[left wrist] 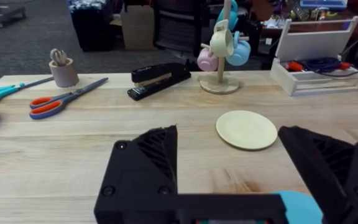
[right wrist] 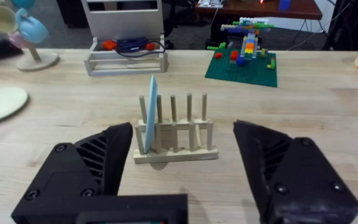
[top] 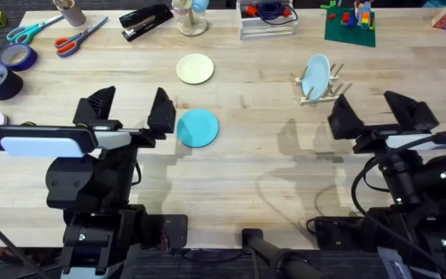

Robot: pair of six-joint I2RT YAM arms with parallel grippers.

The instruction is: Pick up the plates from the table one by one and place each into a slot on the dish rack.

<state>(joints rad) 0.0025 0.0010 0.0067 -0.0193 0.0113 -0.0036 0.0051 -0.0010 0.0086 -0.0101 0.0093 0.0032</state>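
The left jaws are spread wide and hold nothing; they hang above the bench on its left half. The teal-blue plate lies flat on the wood just beside the inner finger of these jaws, and the finger does not touch its rim. In the left wrist view a small part of this plate shows between the two black fingers. Farther out from the left jaws lies the cream-yellow plate, flat on the bench and apart from the teal-blue one; the left wrist view shows it ahead of the fingers.

The right jaws are also spread wide and empty, above the right half of the bench. Ahead of them stands the dish rack, a small rack of light wood with thin upright pegs. In the right wrist view the dish rack is seen between the two fingers, a little beyond them. A paler light-blue plate stands upright on its edge in a slot at one end of the rack, and the other slots are free.

Along the far edge of the bench there are scissors, a black stapler, a mug tree, a white tray and a green board with toy bricks.
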